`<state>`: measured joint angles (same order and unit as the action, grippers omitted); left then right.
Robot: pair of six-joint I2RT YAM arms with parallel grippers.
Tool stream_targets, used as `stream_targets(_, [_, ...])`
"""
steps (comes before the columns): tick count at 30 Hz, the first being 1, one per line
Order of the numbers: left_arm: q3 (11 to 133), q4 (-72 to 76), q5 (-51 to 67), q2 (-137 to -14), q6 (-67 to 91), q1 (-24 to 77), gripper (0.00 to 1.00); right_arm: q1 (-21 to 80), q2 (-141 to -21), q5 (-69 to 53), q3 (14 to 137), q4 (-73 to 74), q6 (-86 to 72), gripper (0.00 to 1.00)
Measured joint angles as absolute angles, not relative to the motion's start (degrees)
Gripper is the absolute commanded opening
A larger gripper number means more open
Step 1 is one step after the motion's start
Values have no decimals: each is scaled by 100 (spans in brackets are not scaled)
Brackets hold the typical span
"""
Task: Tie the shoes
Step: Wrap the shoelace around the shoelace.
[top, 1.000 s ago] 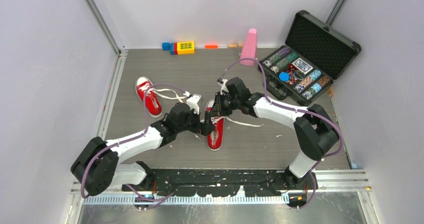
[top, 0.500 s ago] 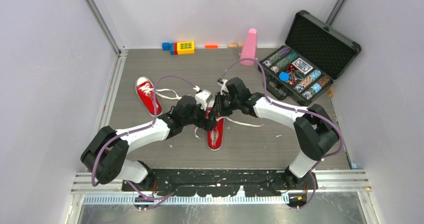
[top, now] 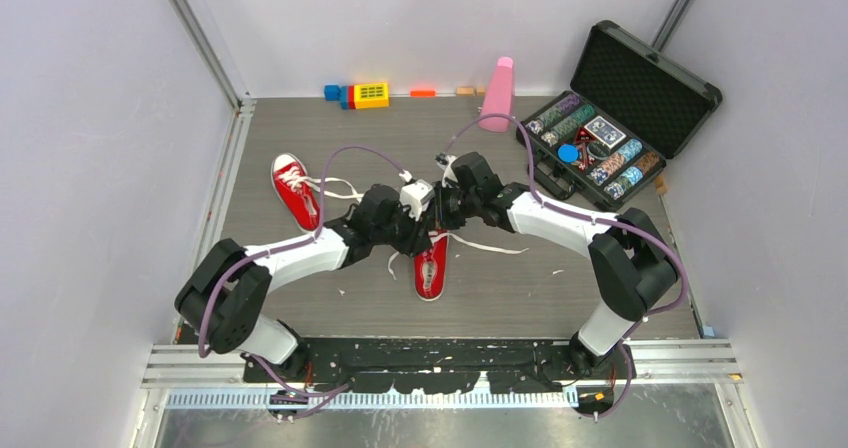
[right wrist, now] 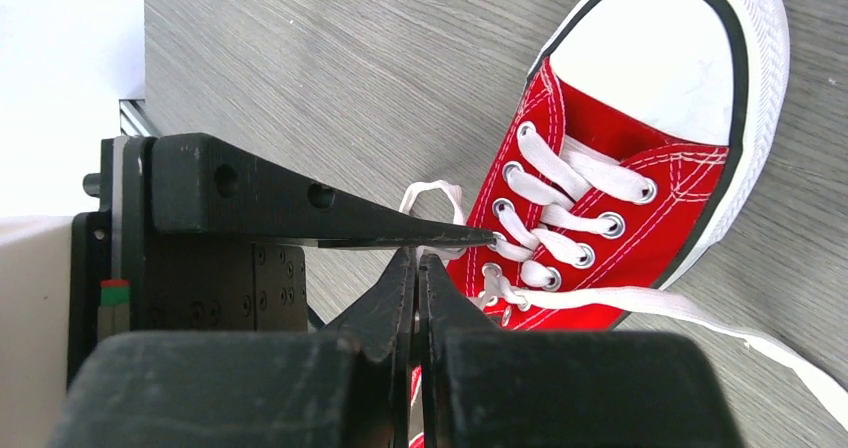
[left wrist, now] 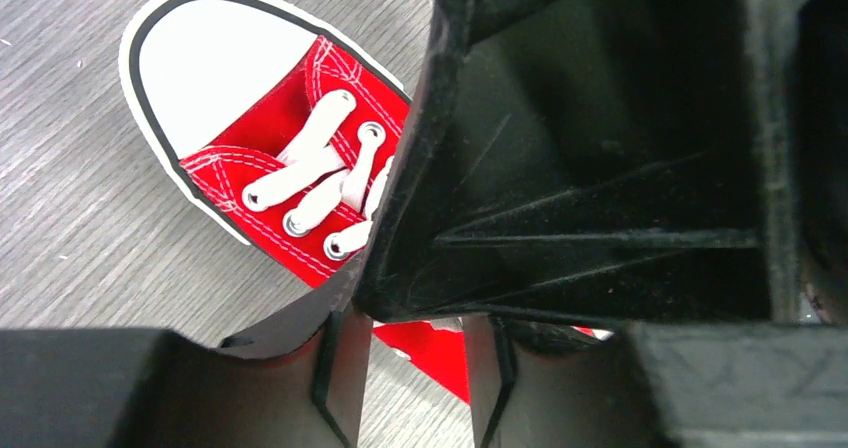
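One red shoe (top: 297, 190) lies by itself on the left of the grey table (top: 540, 303). The left gripper (left wrist: 412, 330) has a gap between its fingers, so it is a bit open. The other shoe (top: 431, 268) lies under both grippers, its white laces (right wrist: 640, 296) loose. The right gripper (right wrist: 418, 260) is closed tight just above them; I cannot tell if it pinches one.

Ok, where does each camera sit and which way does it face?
Top: above and behind the bases, looking down on the table; left arm, right arm show.
Left wrist: rides its arm, faces down at the near shoe; left gripper at bottom.
Right wrist: rides its arm, faces down at the laces; right gripper, shut, at bottom.
Shared: all three see that shoe.
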<state>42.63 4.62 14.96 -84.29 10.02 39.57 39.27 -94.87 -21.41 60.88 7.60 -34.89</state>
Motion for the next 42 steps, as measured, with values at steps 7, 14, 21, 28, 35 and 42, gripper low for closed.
stream_targets(7, [4176,403,1385,-8243,1000,3946,38,3933,-9487,-2095,6143,873,-3483,4])
stream_targets(14, [4051,318,1258,-7804,998,3946,28,3938,-9487,-2045,6163,908,-3481,4])
stream_targets(21, [4047,263,1262,-7852,987,3946,0,3938,-9487,-2043,6228,910,-3481,8])
stream_targets(28, [4047,183,1256,-7874,980,3946,0,3938,-9487,-1955,6237,956,-3470,31])
stream_targets(35, [4047,156,1245,-7872,982,3946,0,3938,-9487,-1850,6248,1055,-3452,12])
stream_targets(42, [4047,56,1216,-7872,969,3946,29,3938,-9487,-1841,6250,1144,-3437,0])
